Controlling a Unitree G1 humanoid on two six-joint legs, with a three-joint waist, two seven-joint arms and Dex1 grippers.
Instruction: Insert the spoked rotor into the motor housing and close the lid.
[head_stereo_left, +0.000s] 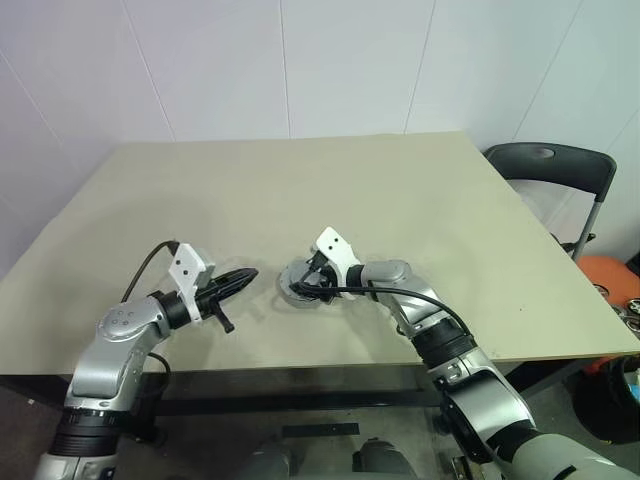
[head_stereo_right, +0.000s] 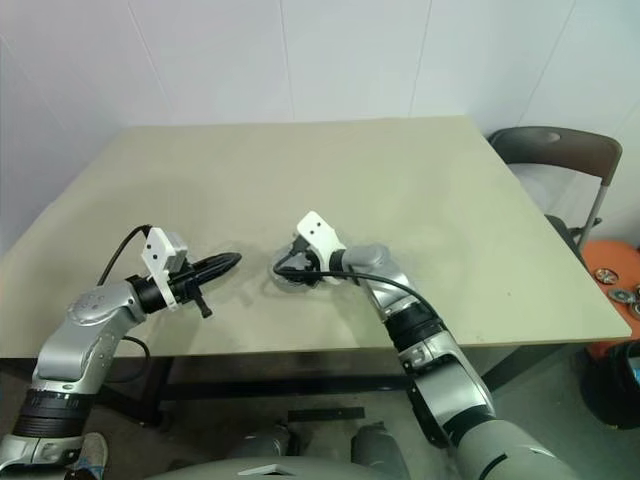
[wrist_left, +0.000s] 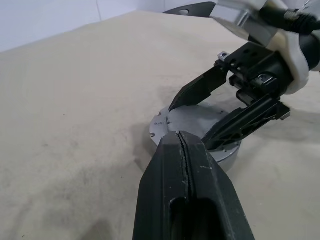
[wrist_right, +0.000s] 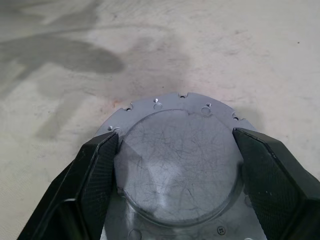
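One table (head_stereo_left: 470, 240) carries a single round grey disc, the lid (wrist_right: 177, 165), near the table's 6 o'clock edge, with its scratched grey face up. Two claws are over the table: the left claw (head_stereo_left: 245, 276) at about 9 o'clock from the lid, and the right claw (wrist_right: 175, 175) astride it. One dark chair (head_stereo_left: 555, 165) stands past the table's 3 o'clock side.
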